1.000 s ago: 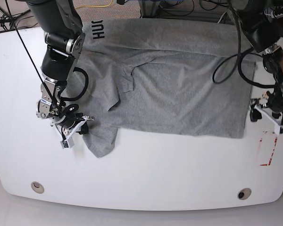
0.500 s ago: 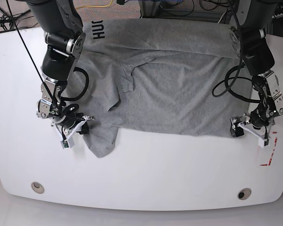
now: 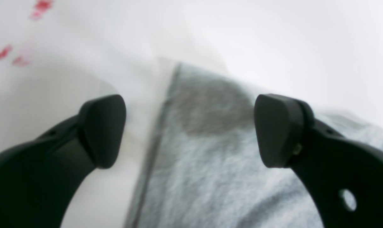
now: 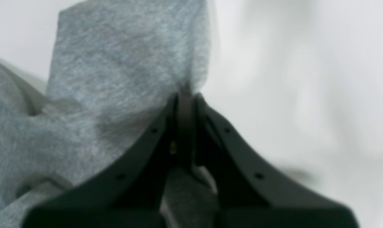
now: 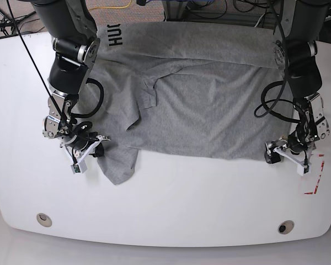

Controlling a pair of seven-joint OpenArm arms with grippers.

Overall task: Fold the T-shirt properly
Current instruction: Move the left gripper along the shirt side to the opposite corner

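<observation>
Two tools work the T-shirt (image 5: 209, 105) on the white counter (image 5: 171, 204). The right tool (image 4: 185, 95) is clamped on a sleeve fold. The left tool (image 3: 189, 129) gapes wide over the shirt's corner.

T-shirt (image 5: 209, 105) spread across the far half of the table (image 5: 171, 204), one sleeve trailing toward the near edge at base-view left. Right gripper (image 5: 87, 152) at that sleeve, fabric pinched between its jaws (wrist view confirms). Left gripper (image 5: 287, 154) at the shirt's near corner on base-view right, jaws straddling the hem edge. Tape marks (image 5: 314, 176) on the table just beside it, nearer the rim.
</observation>
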